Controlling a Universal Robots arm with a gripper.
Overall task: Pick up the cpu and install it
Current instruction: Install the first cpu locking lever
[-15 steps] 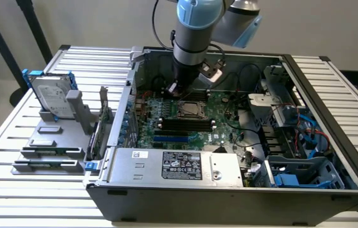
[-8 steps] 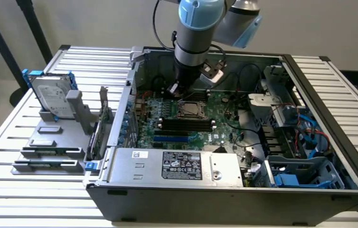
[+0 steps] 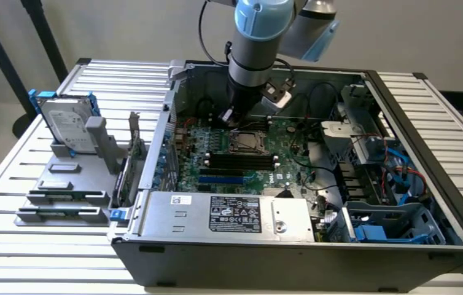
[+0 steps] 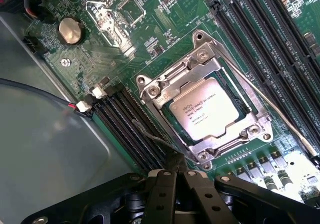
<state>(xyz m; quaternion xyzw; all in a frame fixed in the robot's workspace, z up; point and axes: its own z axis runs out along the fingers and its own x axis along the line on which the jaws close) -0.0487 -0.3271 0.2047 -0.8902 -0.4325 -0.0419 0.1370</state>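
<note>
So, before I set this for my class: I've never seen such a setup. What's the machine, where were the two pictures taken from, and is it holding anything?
The grey and blue tube is a robot arm reaching down into an open computer case that lies on a slatted table. One picture comes from a camera off the arm that sees the scene. The other comes from a camera on the arm's wrist, looking down past its hand at the green motherboard. The silvery square is the cpu: it already sits in its metal-framed socket. The hand is shut, holds nothing and hovers just beside the socket. A hard drive in a blue bracket stands outside the case.
</note>
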